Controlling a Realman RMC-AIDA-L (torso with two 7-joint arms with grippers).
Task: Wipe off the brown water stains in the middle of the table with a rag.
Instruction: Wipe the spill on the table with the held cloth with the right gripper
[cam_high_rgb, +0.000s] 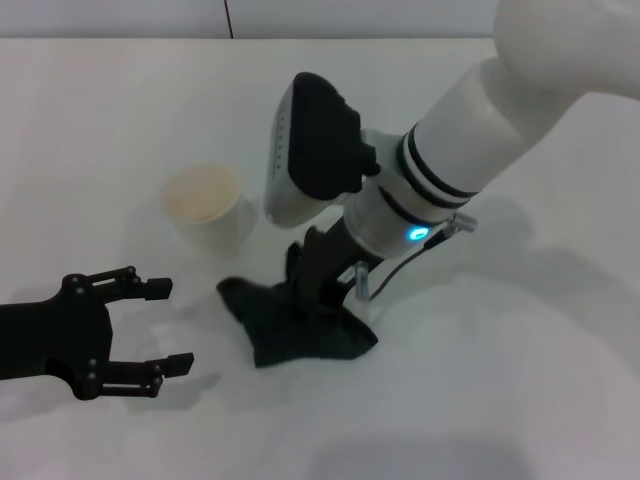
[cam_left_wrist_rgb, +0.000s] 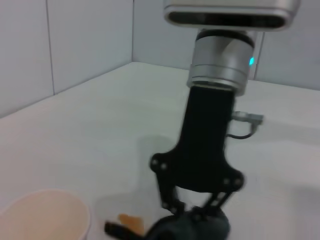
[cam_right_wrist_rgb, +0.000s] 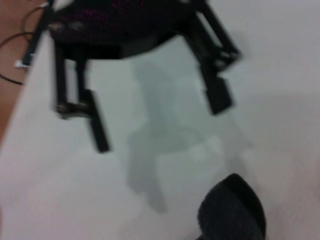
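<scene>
The rag (cam_high_rgb: 300, 335) lies bunched in dark folds on the white table (cam_high_rgb: 480, 400), in front of the cup. My right gripper (cam_high_rgb: 312, 305) comes down from the upper right and is shut on the rag's top. The left wrist view shows those fingers (cam_left_wrist_rgb: 172, 202) pinching the rag (cam_left_wrist_rgb: 200, 227), with the small orange-brown water stain (cam_left_wrist_rgb: 131, 222) just beside it, toward the cup. The head view does not show the stain. My left gripper (cam_high_rgb: 172, 325) rests open at the lower left, a hand's width from the rag. In the right wrist view it is the left gripper (cam_right_wrist_rgb: 160, 125) beyond the rag (cam_right_wrist_rgb: 232, 210).
A white paper cup (cam_high_rgb: 205, 207) with a cream-tinted inside stands upright just behind and left of the rag; it also shows as the cup (cam_left_wrist_rgb: 45, 217) in the left wrist view. A wall edge runs along the back of the table.
</scene>
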